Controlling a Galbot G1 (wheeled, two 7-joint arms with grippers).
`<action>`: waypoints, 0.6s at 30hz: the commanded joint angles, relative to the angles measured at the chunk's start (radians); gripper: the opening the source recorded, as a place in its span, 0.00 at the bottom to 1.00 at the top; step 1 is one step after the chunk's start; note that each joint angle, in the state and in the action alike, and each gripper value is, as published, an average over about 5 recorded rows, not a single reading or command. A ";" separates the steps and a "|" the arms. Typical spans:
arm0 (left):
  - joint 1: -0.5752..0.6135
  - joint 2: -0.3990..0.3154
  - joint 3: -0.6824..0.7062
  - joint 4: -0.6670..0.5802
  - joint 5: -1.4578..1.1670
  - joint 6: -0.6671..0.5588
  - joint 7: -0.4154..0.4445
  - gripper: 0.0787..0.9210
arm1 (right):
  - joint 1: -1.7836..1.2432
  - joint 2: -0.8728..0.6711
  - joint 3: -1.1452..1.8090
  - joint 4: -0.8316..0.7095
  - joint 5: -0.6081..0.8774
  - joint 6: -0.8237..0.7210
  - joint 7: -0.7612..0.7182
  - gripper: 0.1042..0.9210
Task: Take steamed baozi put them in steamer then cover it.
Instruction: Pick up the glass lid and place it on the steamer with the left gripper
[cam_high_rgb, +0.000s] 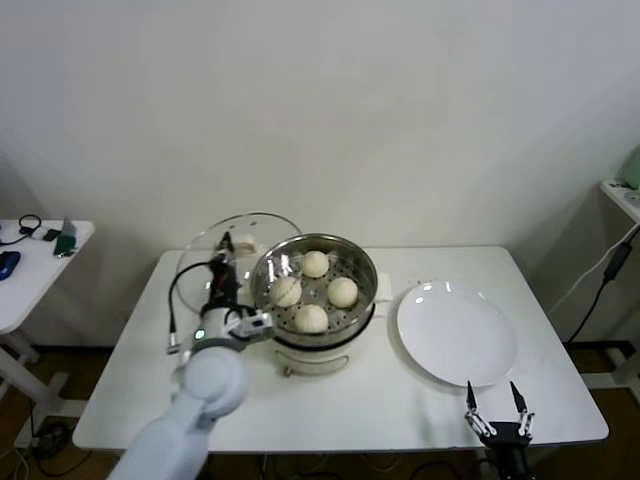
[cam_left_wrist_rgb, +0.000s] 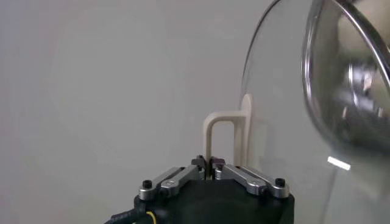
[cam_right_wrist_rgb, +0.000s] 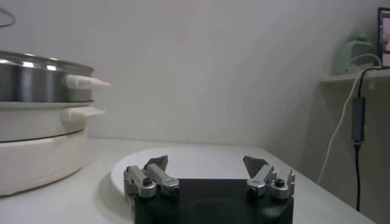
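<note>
The steamer (cam_high_rgb: 366, 293) stands at mid-table, a shiny steel pot on a cream-white base, with several cream-white baozi (cam_high_rgb: 315, 264) on its perforated floor. The clear glass cover (cam_high_rgb: 205, 245) is held tilted on edge just left of the steamer, partly over its rim. My left gripper (cam_high_rgb: 228, 258) is shut on the cover's cream handle (cam_high_rgb: 241, 243). In the left wrist view the gripper (cam_left_wrist_rgb: 211, 163) pinches the handle (cam_left_wrist_rgb: 220, 131), with the cover (cam_left_wrist_rgb: 286, 122) beyond it. My right gripper (cam_high_rgb: 492, 388) stands open and empty at the table's front right edge. The right wrist view shows that gripper (cam_right_wrist_rgb: 205, 162) and the steamer (cam_right_wrist_rgb: 36, 79).
A flat white plate (cam_high_rgb: 455, 330) lies right of the steamer, just ahead of the right gripper, and also shows in the right wrist view as a plate (cam_right_wrist_rgb: 195, 159). A side table (cam_high_rgb: 30, 262) with small items stands far left. A shelf (cam_high_rgb: 622, 192) with a hanging cable is far right.
</note>
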 joint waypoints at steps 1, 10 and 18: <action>-0.121 -0.218 0.208 0.063 0.194 0.067 0.089 0.07 | 0.016 -0.007 0.002 -0.025 0.011 0.007 0.004 0.88; -0.103 -0.369 0.222 0.173 0.329 0.031 0.072 0.07 | 0.027 -0.004 -0.005 -0.030 0.012 0.006 0.004 0.88; -0.096 -0.396 0.201 0.261 0.351 0.013 0.036 0.07 | 0.018 -0.008 -0.005 -0.026 0.013 0.018 0.006 0.88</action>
